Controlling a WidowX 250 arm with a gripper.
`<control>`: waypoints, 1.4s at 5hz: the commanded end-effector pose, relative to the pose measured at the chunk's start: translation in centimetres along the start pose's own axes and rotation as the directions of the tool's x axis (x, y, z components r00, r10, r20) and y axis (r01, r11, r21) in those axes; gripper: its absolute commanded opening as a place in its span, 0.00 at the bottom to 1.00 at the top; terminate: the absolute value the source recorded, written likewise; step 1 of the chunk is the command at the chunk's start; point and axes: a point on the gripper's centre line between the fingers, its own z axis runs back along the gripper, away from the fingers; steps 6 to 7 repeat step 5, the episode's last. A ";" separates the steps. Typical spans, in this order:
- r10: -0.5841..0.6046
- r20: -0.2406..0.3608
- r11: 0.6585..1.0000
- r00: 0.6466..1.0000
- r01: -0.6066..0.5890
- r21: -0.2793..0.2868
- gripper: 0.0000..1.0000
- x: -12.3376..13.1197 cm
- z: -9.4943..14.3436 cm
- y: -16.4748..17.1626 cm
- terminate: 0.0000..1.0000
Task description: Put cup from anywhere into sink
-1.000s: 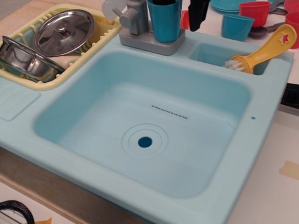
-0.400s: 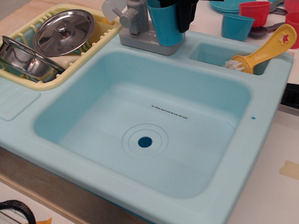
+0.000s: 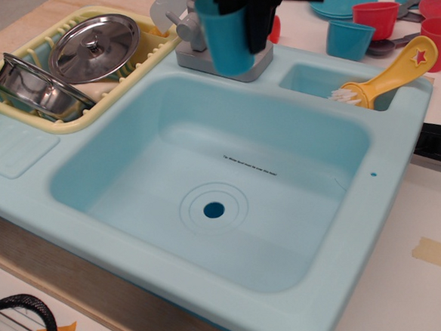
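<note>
The sink (image 3: 129,160) fills most of the view, a wide aqua-blue plastic unit with a deep rectangular basin; everything else is placed here against it. A round drain hole (image 3: 214,209) sits low in the basin floor, ringed by faint moulded circles, and the basin holds nothing else. Along the sink's back left corner lies the yellow dish rack (image 3: 73,115), carrying a steel pot (image 3: 29,84) tipped on its side and a round steel lid (image 3: 95,45) with a small knob. At the sink's back right corner is a small side compartment (image 3: 313,79), with a yellow scrub brush (image 3: 392,70) leaning out of it, bristles down. Behind the basin's back rim, at the middle, stands the grey faucet (image 3: 193,39) on its grey base. Just in front of the faucet and above that back rim hangs the cup (image 3: 222,33), a tall teal-blue tumbler, upright and lifted clear of the sink, its lower end over the edge where the faucet base meets the basin. The black gripper (image 3: 232,5) comes down from the top edge and is clamped on the cup near its rim, one dark finger running down the cup's right side. Beyond the sink's back right, on the table, stand a shorter teal cup (image 3: 348,39), two red cups (image 3: 377,18) and a blue plate (image 3: 341,2).
</note>
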 end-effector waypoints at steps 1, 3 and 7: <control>0.110 0.049 0.991 0.993 -0.106 -0.075 1.00 -3.0 -0.4 1.3 0.00; 0.131 0.030 0.976 0.991 -0.123 -0.182 1.00 -4.0 -3.0 2.0 0.00; 0.131 0.030 0.976 0.991 -0.123 -0.182 1.00 -4.0 -3.0 2.0 1.00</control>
